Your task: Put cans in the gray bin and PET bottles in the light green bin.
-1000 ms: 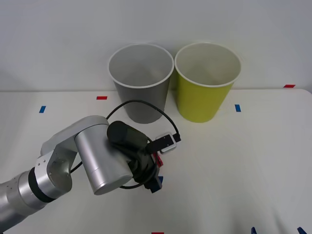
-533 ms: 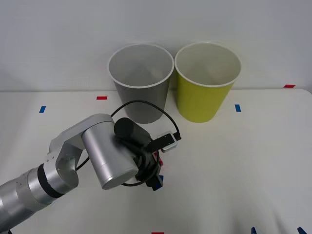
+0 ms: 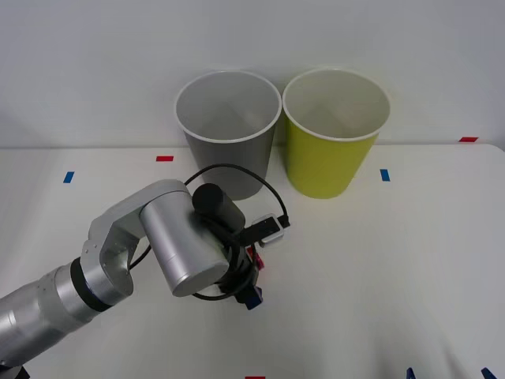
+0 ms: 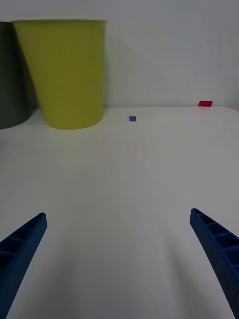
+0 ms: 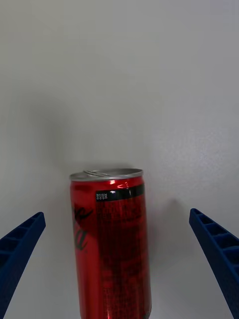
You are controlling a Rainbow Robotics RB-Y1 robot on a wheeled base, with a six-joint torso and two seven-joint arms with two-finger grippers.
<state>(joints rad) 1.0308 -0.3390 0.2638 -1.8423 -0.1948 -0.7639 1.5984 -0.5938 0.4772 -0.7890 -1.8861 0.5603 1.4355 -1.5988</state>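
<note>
Straddling the can (image 5: 110, 244), my left gripper (image 5: 119, 279) has its 2 fingers spread wide, can lying on its side on the table (image 3: 379, 268) between them, untouched. Gray bin (image 3: 229, 134) lies just beyond. Right gripper (image 4: 119, 269) parked, splayed.

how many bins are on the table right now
2. The tall gray round bin stands at the back of the white table; the tall yellow-green round bin stands close beside it, on the robot's right. Neither is hidden.
</note>
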